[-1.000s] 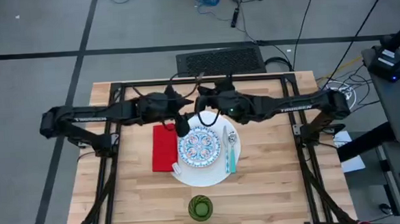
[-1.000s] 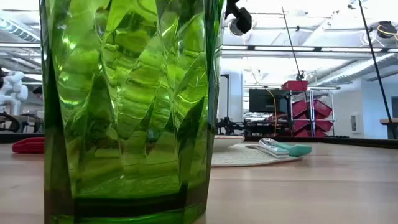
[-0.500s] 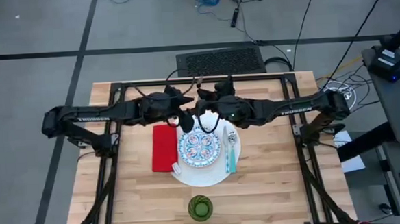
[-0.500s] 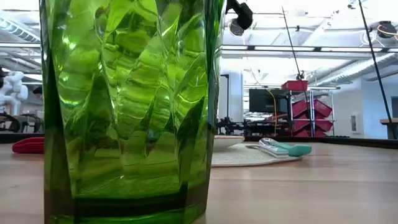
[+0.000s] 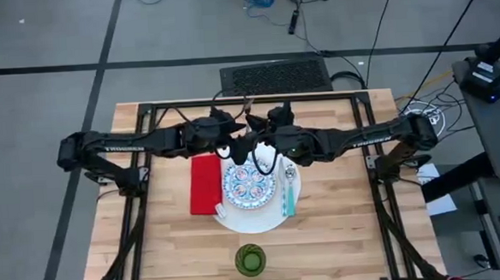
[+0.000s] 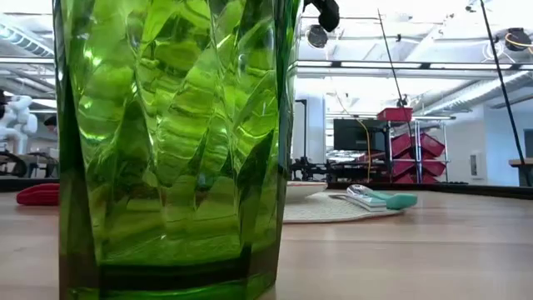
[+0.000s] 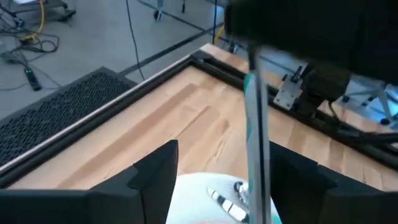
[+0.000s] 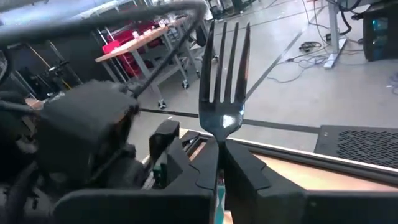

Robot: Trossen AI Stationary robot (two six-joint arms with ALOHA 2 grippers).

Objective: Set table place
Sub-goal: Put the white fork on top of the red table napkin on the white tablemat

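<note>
Fingers of your right gripper (image 8: 219, 163) pinch the silver fork (image 8: 224, 93), tines up, above the patterned plate (image 5: 249, 184). Your left gripper (image 7: 214, 168) is spread wide beside it. The green cup (image 5: 250, 260) stands near the surface's (image 5: 341, 238) front edge.

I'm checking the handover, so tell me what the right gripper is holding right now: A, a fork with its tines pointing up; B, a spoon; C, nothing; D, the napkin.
A: in the right wrist view the right gripper is shut on the fork, tines pointing up.
</note>
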